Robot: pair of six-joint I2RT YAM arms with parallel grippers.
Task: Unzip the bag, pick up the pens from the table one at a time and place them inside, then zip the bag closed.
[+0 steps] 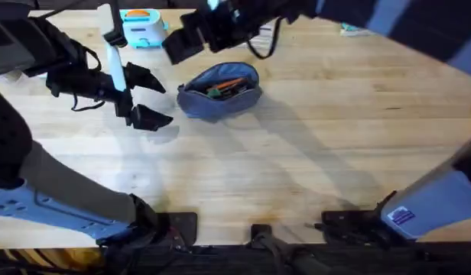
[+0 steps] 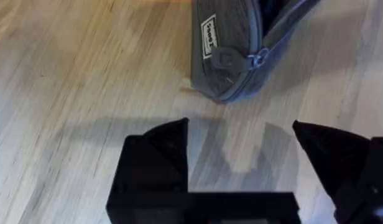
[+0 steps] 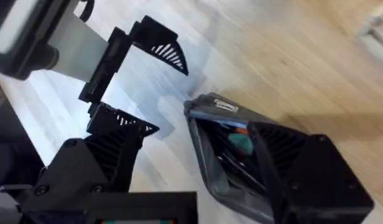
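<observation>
Overhead view: bag lies on the table, at the far side, a bit left of the middle, zipper open, mouth facing up.
Pens: orange pen and dark shapes show inside the open mouth; I see no pen lying loose on the wood. Black pen I cannot separate for sure from the other dark things in the pouch.
Progress: unzip step looks done; pens step looks done or nearly, as I judge. What remains: zip the bag closed.
Left gripper: released, fingers wide apart, holds nothing, hovers just beside the bag's left end. In left wrist view the bag's end with the zipper pull is near, in front of the open fingers, not touching.
Right gripper: seen from right wrist cam, fingers apart, above the open bag; one finger is in front of the mouth. Not grasping anything as far as I see. In overhead it is dark and blurred over the far edge of the bag.
Next need (my guess): one arm holds the bag's end, the other takes the pull and draws it along.
Labels: small white tag on the bag's end, dark letters, too small to read. White sticker w/ blue print on the right arm near its base, also not readable.
Other: blue-white box thing at far edge, no text I can read.
</observation>
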